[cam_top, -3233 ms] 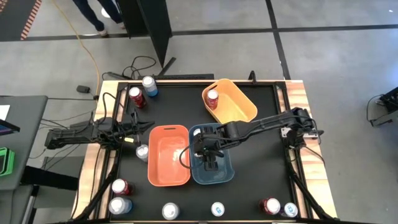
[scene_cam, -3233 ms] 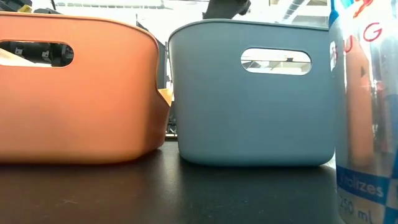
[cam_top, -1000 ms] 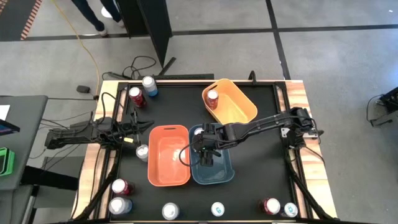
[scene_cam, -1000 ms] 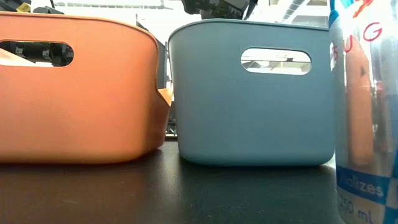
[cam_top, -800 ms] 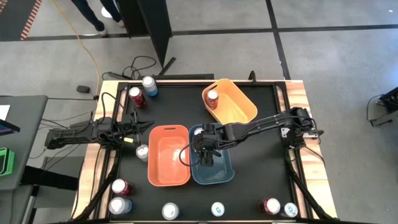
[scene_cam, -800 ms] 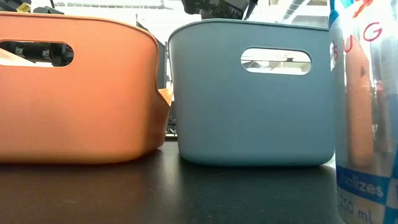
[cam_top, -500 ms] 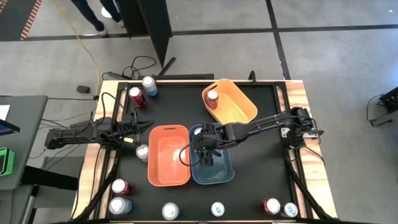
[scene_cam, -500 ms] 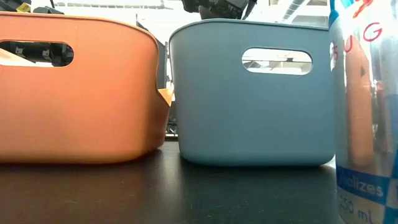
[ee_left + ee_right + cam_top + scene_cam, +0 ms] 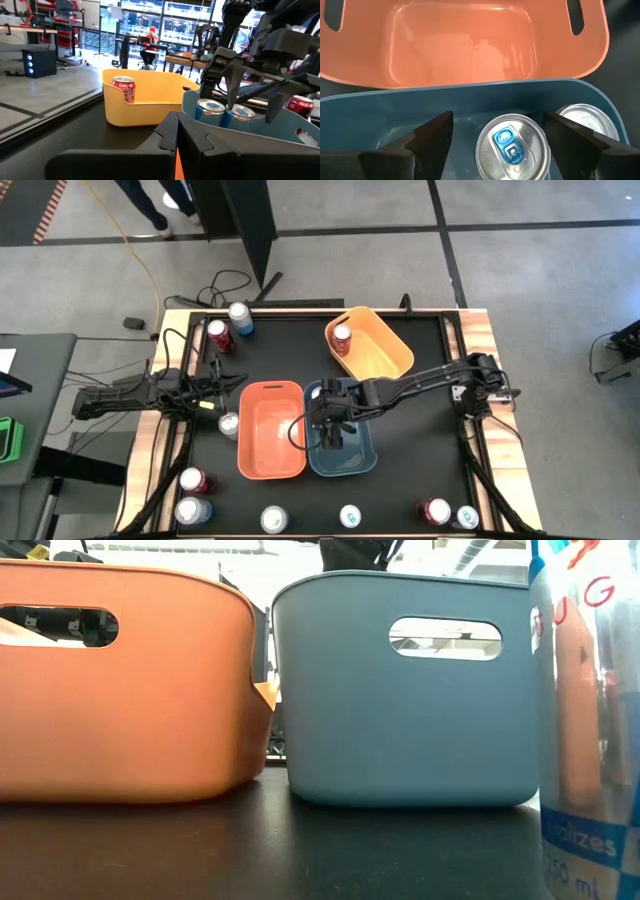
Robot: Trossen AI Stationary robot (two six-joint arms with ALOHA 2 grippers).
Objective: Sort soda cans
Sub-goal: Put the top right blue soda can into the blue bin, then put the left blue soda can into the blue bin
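Observation:
My right gripper [image 9: 335,432] hangs open over the blue bin [image 9: 345,472], pointing steeply down. In the right wrist view its fingers stand on either side of a soda can with a blue tab [image 9: 512,147], with a gap on each side. That can stands upright in the bin, and a second can [image 9: 587,120] stands beside it in the bin's corner. The left wrist view shows both cans [image 9: 240,112] under the gripper [image 9: 250,95]. My left gripper [image 9: 243,379] waits shut at the table's left edge.
An orange bin [image 9: 270,387] stands against the blue bin's left side. A yellow bin [image 9: 385,355] at the far side holds a red can [image 9: 342,335]. Loose cans stand at the far left [image 9: 218,333], beside the orange bin [image 9: 229,423] and along the near edge [image 9: 349,516].
My right gripper has stayed over the blue bin. In the low view less of it shows above the bin's far rim than half a second ago. The cans and bins have kept their places.

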